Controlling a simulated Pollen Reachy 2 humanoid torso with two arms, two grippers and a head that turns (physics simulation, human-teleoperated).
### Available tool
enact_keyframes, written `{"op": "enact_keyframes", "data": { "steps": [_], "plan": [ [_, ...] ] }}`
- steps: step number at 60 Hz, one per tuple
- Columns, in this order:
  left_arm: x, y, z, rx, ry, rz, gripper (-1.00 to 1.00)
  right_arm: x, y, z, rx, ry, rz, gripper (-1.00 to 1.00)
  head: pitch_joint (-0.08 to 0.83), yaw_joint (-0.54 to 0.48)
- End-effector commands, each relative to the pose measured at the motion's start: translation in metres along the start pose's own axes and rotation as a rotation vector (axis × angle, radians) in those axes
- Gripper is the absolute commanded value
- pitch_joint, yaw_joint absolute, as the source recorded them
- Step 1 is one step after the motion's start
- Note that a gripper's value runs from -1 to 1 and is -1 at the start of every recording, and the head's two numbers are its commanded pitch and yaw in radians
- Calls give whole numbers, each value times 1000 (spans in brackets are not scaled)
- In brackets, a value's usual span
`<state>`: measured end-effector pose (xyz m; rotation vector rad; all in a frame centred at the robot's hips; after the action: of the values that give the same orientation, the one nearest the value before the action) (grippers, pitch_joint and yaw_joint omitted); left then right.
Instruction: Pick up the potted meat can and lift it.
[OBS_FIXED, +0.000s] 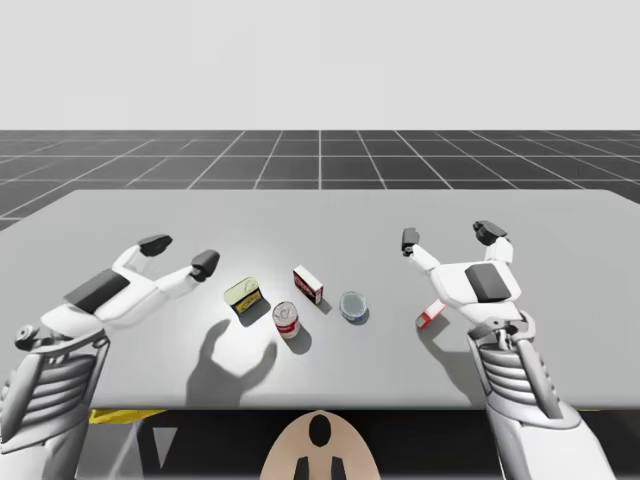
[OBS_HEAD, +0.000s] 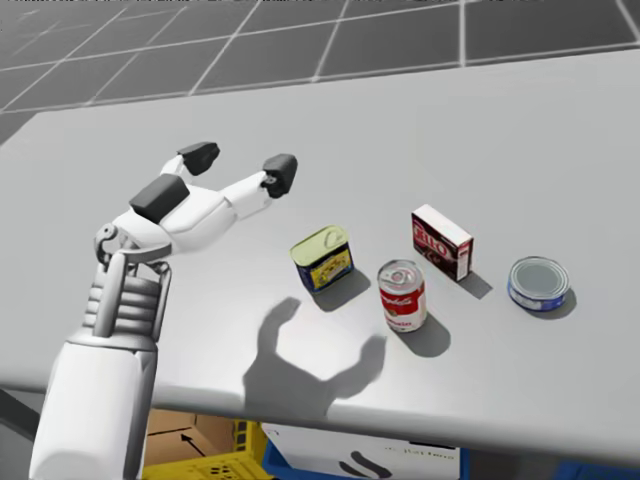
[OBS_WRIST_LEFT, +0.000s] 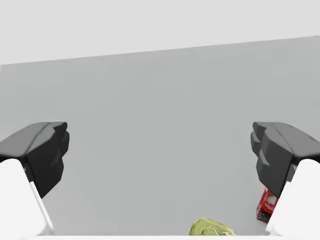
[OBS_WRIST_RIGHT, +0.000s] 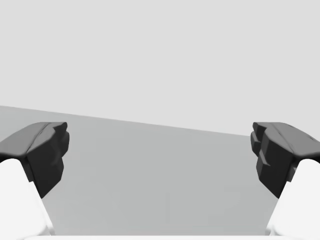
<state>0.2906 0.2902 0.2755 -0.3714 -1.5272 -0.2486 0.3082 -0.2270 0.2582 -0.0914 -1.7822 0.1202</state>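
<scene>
My left hand hovers over the grey surface, fingers spread wide with nothing between them, and the potted meat can stands near its fingertips, toward the middle, untouched, yellow-green lid up. Next along sit a red-and-white soup can, a red-and-white box behind it and a flat blue round tin, all apart from one another. On the far side my right hand is spread open too, holding nothing, well apart from the can, with a small carton lying under its wrist.
</scene>
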Motion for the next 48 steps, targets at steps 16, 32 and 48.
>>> {"op": "enact_keyframes", "data": {
  "steps": [16,32,48],
  "plan": [
    [-24,20,31,-269,260,-71,-1000,-2,1,-2,-13,-7,27,-1000,633,326],
    [-68,32,25,-326,374,-82,-1000,-2,0,-3,-18,-14,40,-1000,636,343],
    [-95,20,0,-292,404,-87,-1000,-3,0,-3,-18,-23,48,-1000,647,342]
  ]
}}
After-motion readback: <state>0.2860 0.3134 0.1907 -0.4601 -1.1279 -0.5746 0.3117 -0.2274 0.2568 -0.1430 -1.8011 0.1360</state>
